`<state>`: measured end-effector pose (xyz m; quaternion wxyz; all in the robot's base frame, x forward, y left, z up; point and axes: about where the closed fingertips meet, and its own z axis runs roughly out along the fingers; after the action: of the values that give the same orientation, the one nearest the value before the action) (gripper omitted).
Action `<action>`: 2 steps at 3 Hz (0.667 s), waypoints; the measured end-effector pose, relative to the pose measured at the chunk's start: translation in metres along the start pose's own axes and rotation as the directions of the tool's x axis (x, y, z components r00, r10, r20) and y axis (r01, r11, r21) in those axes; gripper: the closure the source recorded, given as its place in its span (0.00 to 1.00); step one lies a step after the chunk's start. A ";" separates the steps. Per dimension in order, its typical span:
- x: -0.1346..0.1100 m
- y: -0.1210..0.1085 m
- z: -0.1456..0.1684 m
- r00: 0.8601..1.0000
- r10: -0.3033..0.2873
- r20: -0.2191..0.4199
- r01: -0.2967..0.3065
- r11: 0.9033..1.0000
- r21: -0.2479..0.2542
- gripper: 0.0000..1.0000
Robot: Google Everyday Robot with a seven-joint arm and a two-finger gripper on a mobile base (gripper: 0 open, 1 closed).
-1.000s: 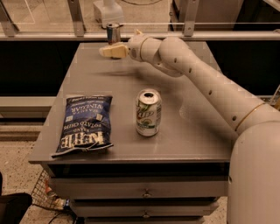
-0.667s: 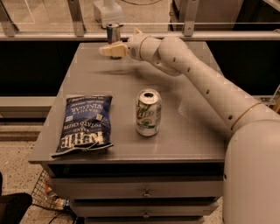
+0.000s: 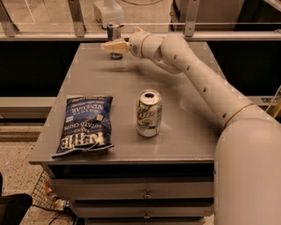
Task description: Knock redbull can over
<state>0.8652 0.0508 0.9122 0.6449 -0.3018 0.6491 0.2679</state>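
Observation:
The redbull can stands upright at the far edge of the grey table, slim and blue-silver with a silver top. My gripper reaches across the table from the right. Its pale fingers lie across the front of the can's lower half and hide that part. The can's base shows just below the fingers.
A wider white-and-green soda can stands upright mid-table. A blue Kettle chips bag lies flat near the front left. A glass rail and a white object run behind the table. A wire basket sits on the floor at the lower left.
The gripper has shifted very slightly at the can. The can still stands upright. Nothing else has moved.

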 end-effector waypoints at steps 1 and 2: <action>0.000 -0.004 0.009 1.000 0.019 0.012 -0.019 1.000 -0.020 0.00; 0.001 -0.003 0.017 0.999 0.033 0.016 -0.032 0.999 -0.044 0.00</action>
<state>0.8794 0.0613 0.9109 0.6392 -0.3028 0.6424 0.2950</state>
